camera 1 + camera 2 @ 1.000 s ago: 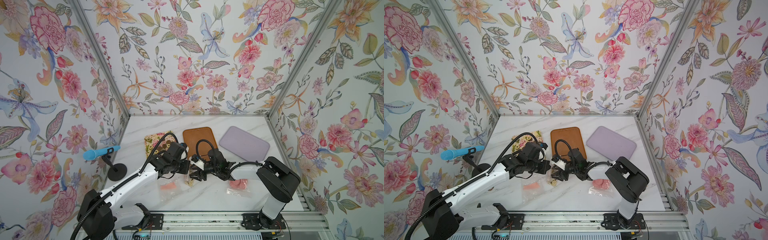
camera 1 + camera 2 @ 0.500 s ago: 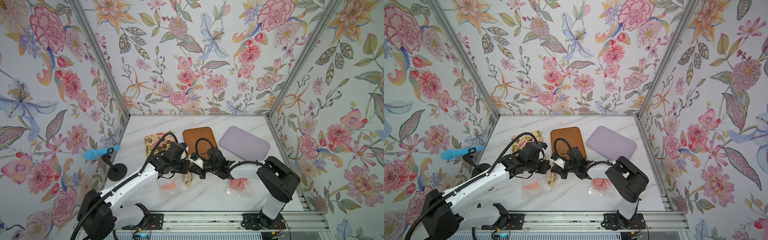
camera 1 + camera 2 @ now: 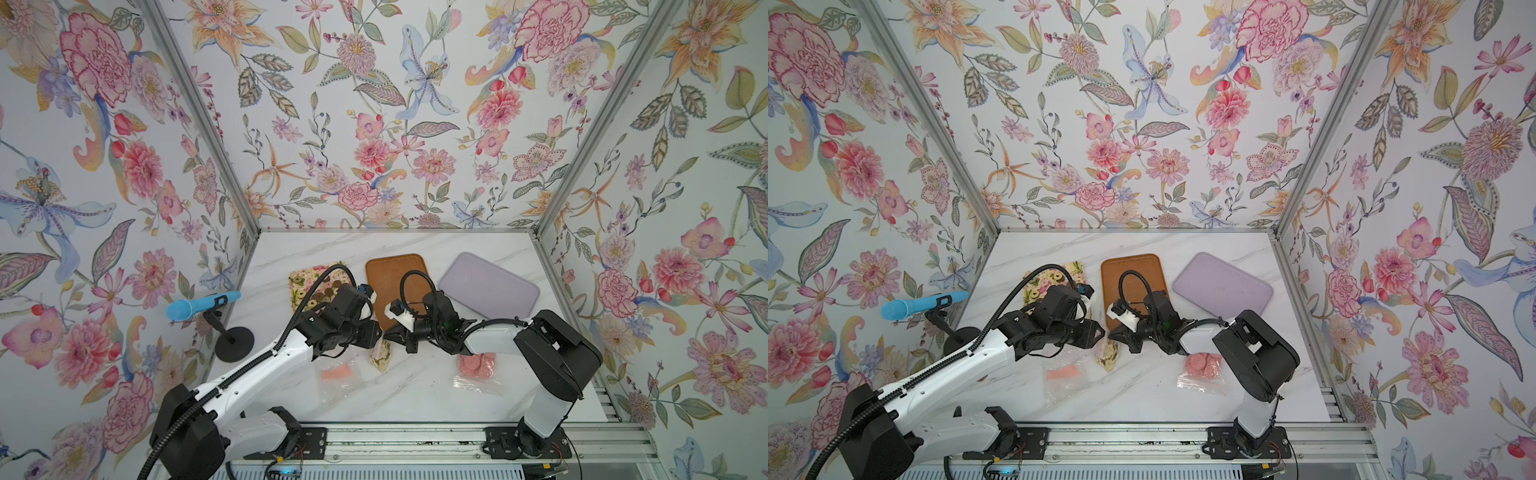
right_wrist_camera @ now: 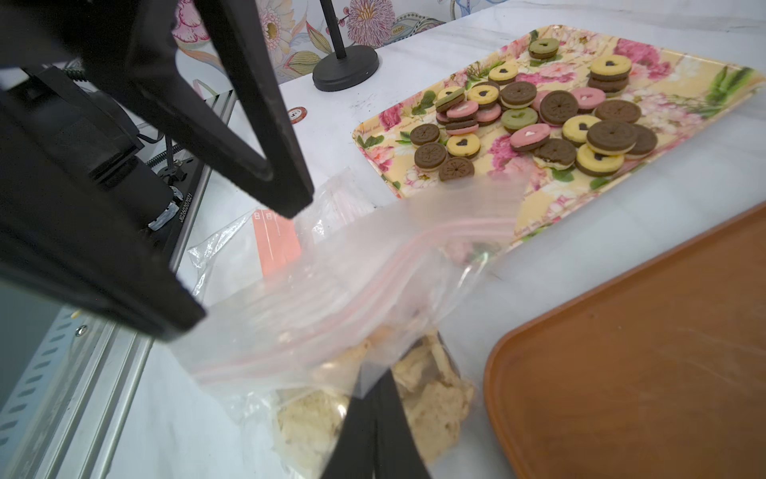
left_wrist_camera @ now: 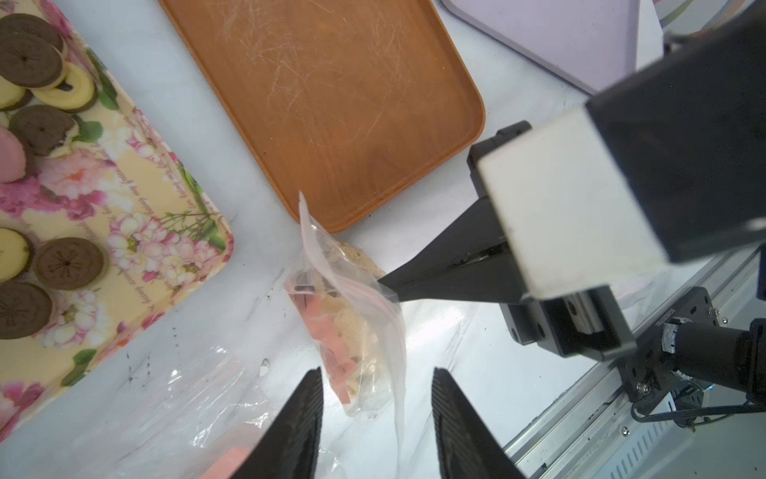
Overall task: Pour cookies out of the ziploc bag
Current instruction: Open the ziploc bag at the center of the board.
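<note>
Right gripper [image 5: 389, 284] pinches ziploc bag [image 5: 364, 315] holding cookies [image 5: 338, 352]; left gripper [image 5: 377, 373] spread.

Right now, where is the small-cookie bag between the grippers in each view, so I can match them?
In a top view: cookie bag at centre, off the brown tray's near end.
In a top view: cookie bag likewise, by the brown tray.
Left wrist: cookie bag between the brown tray and the open left gripper.
Right wrist: cookie bag pinched by the right gripper, beside the brown tray.
Shared landmark: the brown tray.
</note>
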Controlling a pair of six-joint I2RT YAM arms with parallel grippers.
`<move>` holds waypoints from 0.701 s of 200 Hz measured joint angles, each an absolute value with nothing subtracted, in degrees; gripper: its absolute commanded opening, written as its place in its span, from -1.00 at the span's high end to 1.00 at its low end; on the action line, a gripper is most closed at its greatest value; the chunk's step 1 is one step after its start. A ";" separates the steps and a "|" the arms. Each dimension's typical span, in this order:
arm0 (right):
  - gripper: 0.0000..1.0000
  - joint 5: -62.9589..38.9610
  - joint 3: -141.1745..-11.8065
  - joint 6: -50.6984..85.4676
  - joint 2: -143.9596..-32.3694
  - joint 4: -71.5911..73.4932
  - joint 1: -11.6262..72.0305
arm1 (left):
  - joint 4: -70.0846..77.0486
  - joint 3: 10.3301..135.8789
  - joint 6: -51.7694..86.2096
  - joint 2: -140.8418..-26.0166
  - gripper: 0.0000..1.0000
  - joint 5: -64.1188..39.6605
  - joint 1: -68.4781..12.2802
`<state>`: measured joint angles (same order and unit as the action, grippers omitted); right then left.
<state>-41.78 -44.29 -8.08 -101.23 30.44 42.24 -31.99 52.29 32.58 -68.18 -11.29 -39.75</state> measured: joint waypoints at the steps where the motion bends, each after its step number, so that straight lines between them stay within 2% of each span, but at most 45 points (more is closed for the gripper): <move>1: 1.00 -41.89 -44.25 -8.05 -101.27 30.59 42.19 | -31.97 52.27 32.38 -68.10 0.00 -11.14 -39.75; 50: 1.00 -45.65 -42.98 -7.46 -103.28 34.04 41.36 | -29.78 48.40 26.02 -64.73 0.08 -2.48 -38.61; 91: 1.00 -47.55 -42.94 -7.22 -103.50 35.00 40.03 | -26.04 42.59 23.68 -69.54 0.09 -3.73 -38.52; 113: 1.00 -48.12 -42.94 -7.20 -103.50 35.03 39.27 | -24.08 41.98 23.05 -70.94 -0.01 -6.13 -38.76; 129: 1.00 -48.47 -42.94 -7.14 -103.50 35.03 39.11 | -22.26 41.98 22.02 -71.94 -0.28 -7.25 -39.46; 140: 1.00 -48.66 -42.94 -7.07 -103.50 34.98 39.11 | -21.10 41.98 21.91 -72.38 -0.34 -7.94 -39.94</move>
<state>-48.66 -42.94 -7.07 -103.50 34.98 39.11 -21.10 41.98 21.91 -72.38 -7.94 -39.94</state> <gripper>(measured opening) 0.040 0.633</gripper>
